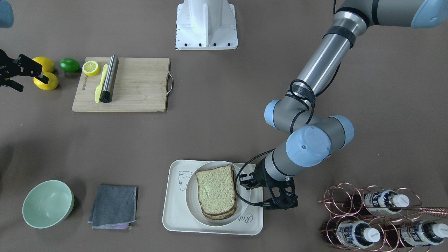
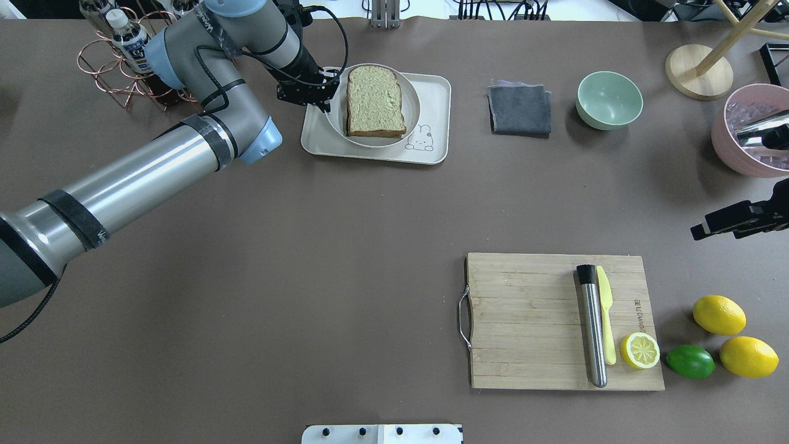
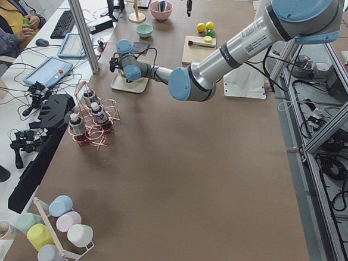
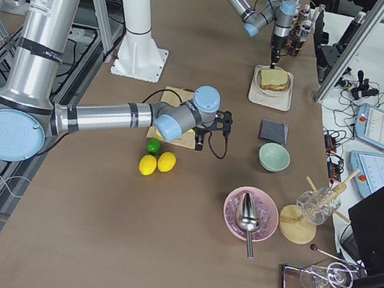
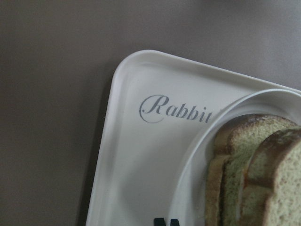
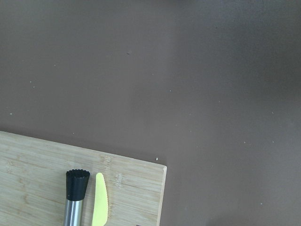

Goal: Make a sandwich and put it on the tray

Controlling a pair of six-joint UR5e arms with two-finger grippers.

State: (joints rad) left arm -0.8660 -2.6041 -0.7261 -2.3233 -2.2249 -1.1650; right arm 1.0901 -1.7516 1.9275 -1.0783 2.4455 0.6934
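Note:
The sandwich (image 1: 215, 189), two brown-crusted bread slices stacked, lies on a round white plate (image 1: 190, 190). The plate stands on the cream tray (image 1: 175, 213). The egg is hidden between the slices. My left gripper (image 1: 245, 180) is at the plate's rim on the robot's left, fingers closed on it. The left wrist view shows the tray's "Rabbit" corner (image 5: 136, 155), the plate rim (image 5: 197, 188) and the bread edges (image 5: 254, 179). My right gripper (image 1: 34, 85) is open and empty, far off above the table by the lemons.
A wooden cutting board (image 1: 140, 87) holds a steel muddler (image 1: 109, 78), a yellow knife and a lemon half. Two lemons and a lime (image 1: 69, 65) lie beside it. A green bowl (image 1: 47, 203), a grey cloth (image 1: 113, 206) and a copper bottle rack (image 1: 378, 217) flank the tray.

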